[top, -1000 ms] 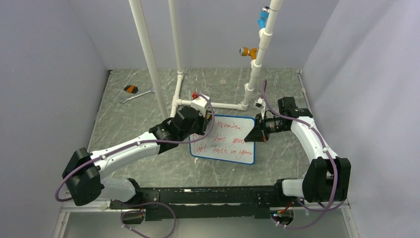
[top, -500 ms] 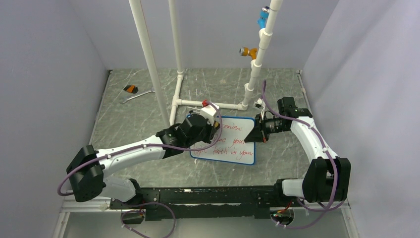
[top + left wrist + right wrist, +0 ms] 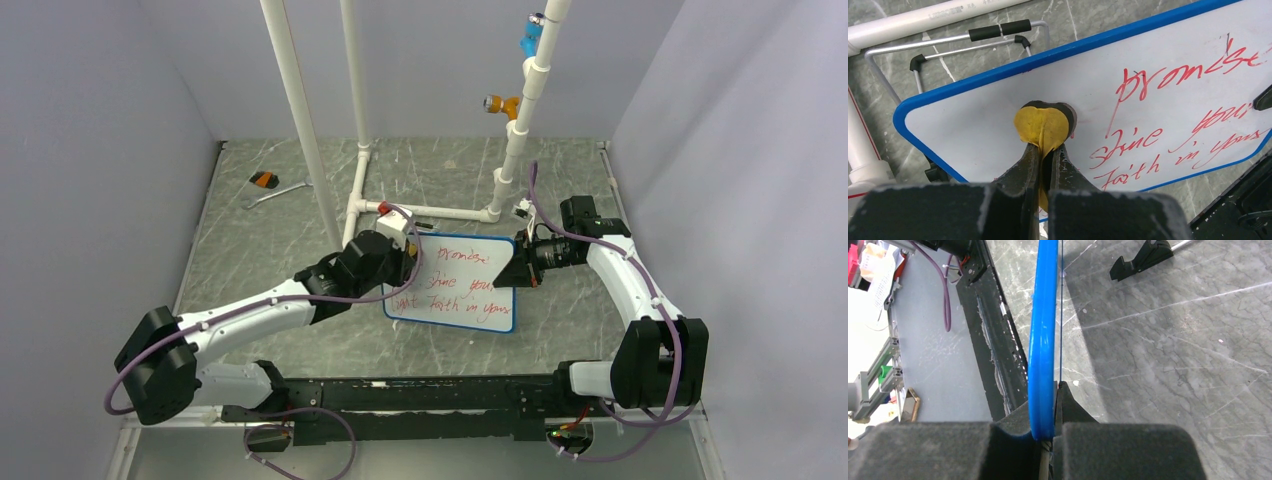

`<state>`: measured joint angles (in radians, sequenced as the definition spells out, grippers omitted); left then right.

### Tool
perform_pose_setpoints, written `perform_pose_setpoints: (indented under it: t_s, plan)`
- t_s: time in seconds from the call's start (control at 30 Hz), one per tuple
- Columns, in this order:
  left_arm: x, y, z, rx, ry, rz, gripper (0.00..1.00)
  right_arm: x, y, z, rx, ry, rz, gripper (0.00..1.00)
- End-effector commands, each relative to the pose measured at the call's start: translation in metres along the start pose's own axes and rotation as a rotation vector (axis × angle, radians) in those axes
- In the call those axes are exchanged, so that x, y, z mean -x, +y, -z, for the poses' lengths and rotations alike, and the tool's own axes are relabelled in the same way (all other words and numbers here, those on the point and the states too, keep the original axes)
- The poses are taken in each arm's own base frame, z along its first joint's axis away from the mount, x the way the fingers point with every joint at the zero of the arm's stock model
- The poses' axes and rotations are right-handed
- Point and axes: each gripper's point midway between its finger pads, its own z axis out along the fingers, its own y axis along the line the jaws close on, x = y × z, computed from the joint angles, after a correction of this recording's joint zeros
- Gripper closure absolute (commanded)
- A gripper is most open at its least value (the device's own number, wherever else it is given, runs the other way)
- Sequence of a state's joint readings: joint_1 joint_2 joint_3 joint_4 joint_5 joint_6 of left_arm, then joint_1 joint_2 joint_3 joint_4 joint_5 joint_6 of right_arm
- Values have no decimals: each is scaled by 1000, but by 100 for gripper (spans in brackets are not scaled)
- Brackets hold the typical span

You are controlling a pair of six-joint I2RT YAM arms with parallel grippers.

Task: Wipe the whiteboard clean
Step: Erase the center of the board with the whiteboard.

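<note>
The whiteboard [image 3: 462,285], blue-framed with red handwriting, stands tilted on the table in the top view. My left gripper [image 3: 407,262] is shut on a yellow eraser pad [image 3: 1042,125] and presses it against the board's white face [image 3: 973,117], left of the red words. My right gripper [image 3: 518,268] is shut on the board's right edge; the right wrist view shows the blue frame [image 3: 1043,335] edge-on between my jaws [image 3: 1054,390]. The left gripper [image 3: 1046,150] hides the board's upper left part.
A white PVC pipe frame [image 3: 308,130] rises behind the board, with an orange valve [image 3: 499,103] and a blue fitting [image 3: 528,42]. A wrench [image 3: 275,193] and a small orange-black item [image 3: 264,180] lie at far left. The board's wire stand [image 3: 948,42] sits behind it.
My left gripper moved a short way right with the pad, then came back toward the board's left edge. The right gripper and the board have stayed put.
</note>
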<state>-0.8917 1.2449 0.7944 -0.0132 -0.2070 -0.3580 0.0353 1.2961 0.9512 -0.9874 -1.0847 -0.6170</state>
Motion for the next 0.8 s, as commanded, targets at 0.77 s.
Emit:
perform_pose_setpoints:
  t_s: [0.77]
  plan:
    - [-10, -13, -2, 12, 21, -6, 100, 9, 3, 1, 11, -8, 76, 100]
